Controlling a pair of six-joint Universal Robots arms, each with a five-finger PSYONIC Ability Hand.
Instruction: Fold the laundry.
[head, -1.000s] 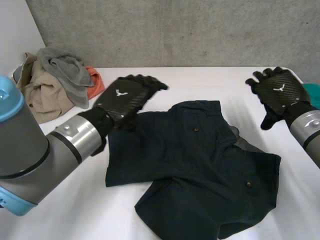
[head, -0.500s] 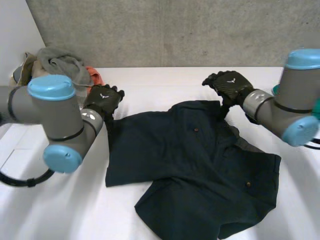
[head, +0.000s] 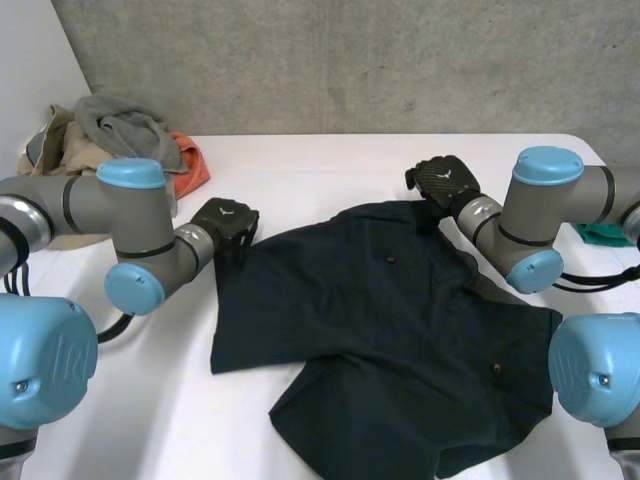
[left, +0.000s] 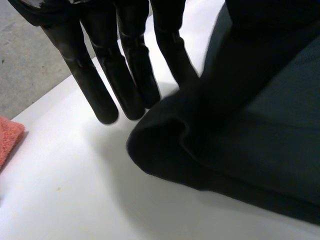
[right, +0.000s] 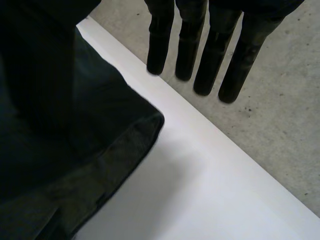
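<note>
Head view: both arms are bent inward over the white table (head: 330, 165). The left hand (head: 224, 218) is set at the dark garment's (head: 380, 340) far-left corner, and the right hand (head: 443, 181) at its far-right corner. In the wrist views, fingers (left: 95, 90) (right: 210, 65) are held straight, grasping nothing. The garment is spread from mid-surface to the near edge.
</note>
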